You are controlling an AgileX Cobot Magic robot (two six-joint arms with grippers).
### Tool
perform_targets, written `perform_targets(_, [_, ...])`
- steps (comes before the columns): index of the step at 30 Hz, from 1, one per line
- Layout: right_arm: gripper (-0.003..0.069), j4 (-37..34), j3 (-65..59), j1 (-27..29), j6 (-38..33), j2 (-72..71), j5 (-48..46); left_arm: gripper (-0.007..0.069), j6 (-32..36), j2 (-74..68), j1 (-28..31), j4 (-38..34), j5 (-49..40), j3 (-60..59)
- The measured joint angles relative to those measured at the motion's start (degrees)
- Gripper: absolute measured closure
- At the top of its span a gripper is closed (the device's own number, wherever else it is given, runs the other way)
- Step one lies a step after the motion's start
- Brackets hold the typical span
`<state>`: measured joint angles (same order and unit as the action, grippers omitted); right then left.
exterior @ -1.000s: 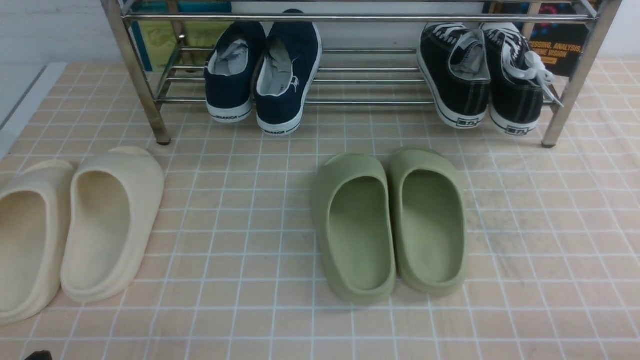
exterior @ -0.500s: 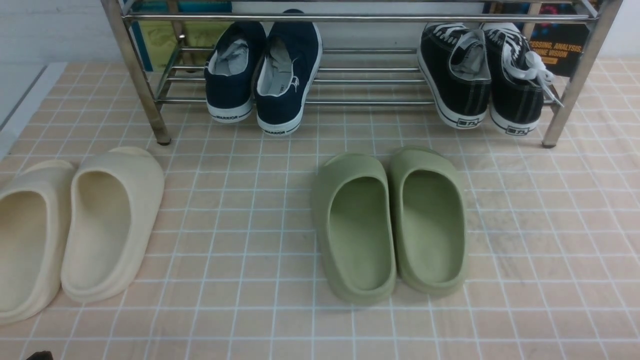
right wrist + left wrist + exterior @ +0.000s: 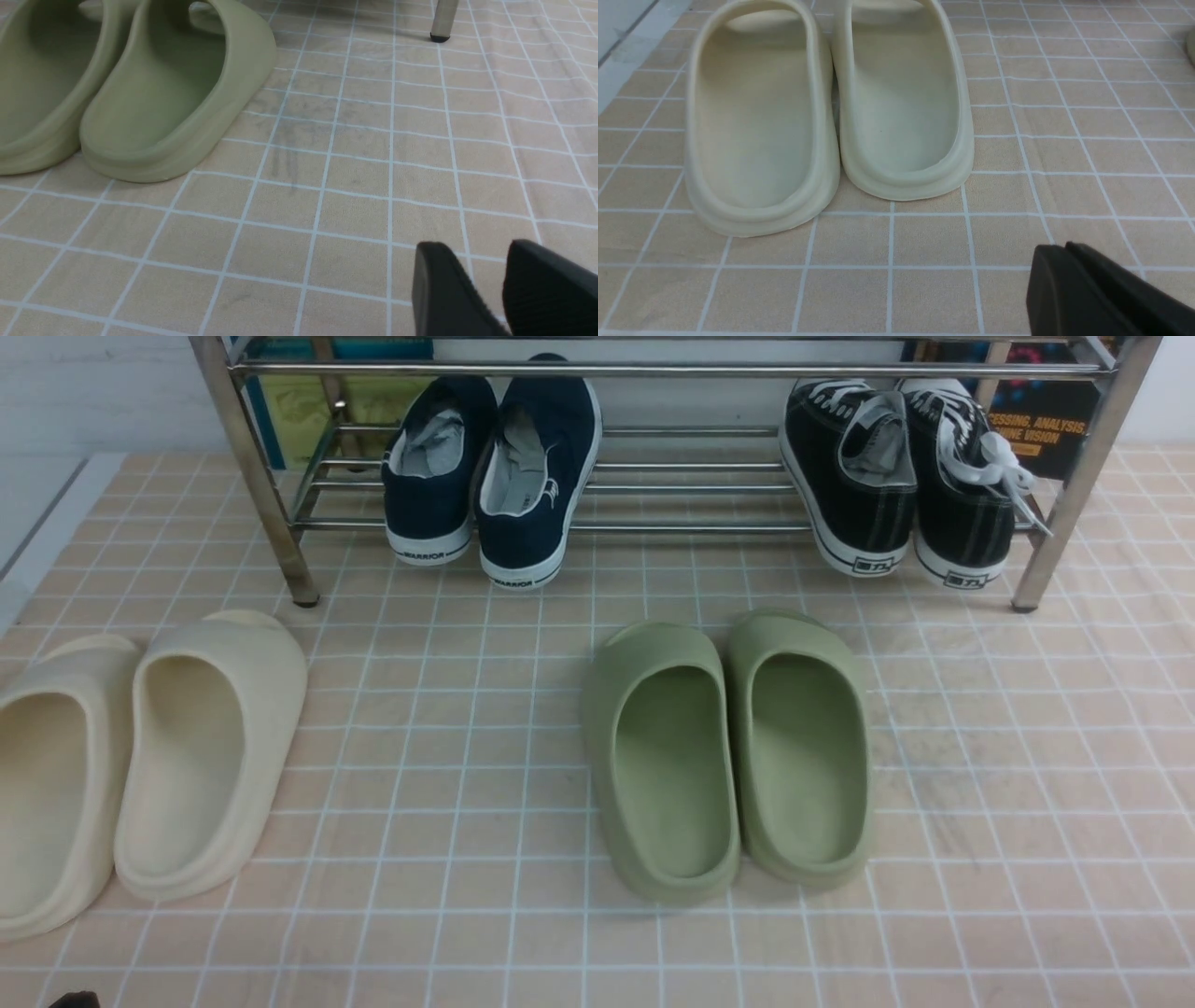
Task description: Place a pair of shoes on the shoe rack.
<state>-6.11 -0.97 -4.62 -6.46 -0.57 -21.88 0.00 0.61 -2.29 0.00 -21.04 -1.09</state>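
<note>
The pair of shoes, navy canvas with white soles, rests on the lower bars of the shoe rack (image 3: 691, 467) near its left end. The left shoe (image 3: 431, 467) and right shoe (image 3: 539, 476) lie side by side, toes to the back, heels jutting over the front bar. My left gripper (image 3: 1064, 248) is shut on nothing, low over the tiled floor near the cream slides (image 3: 901, 93). Over bare tiles to the right of the green slides (image 3: 159, 98), my right gripper (image 3: 481, 249) stands open and empty. Both grippers are far from the rack.
Black lace-up sneakers (image 3: 896, 476) sit at the right end of the same shelf. Green slides (image 3: 728, 747) lie mid-floor and cream slides (image 3: 140, 756) at the left. A rack leg (image 3: 441, 23) stands ahead of the right gripper.
</note>
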Motion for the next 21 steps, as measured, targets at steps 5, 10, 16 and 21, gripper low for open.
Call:
perform_targets(5, [0.0419, 0.0, 0.0, 0.0, 0.0, 0.0, 0.0, 0.0576, 0.0, 0.0, 0.0, 0.0, 0.0, 0.0])
perform_targets(10, [0.0419, 0.0, 0.0, 0.0, 0.0, 0.0, 0.0, 0.0571, 0.0, 0.0, 0.0, 0.0, 0.0, 0.0])
perform_targets(16, [0.0419, 0.0, 0.0, 0.0, 0.0, 0.0, 0.0, 0.0571, 0.0, 0.0, 0.0, 0.0, 0.0, 0.0])
perform_targets(21, [0.0419, 0.0, 0.0, 0.0, 0.0, 0.0, 0.0, 0.0570, 0.0, 0.0, 0.0, 0.0, 0.0, 0.0])
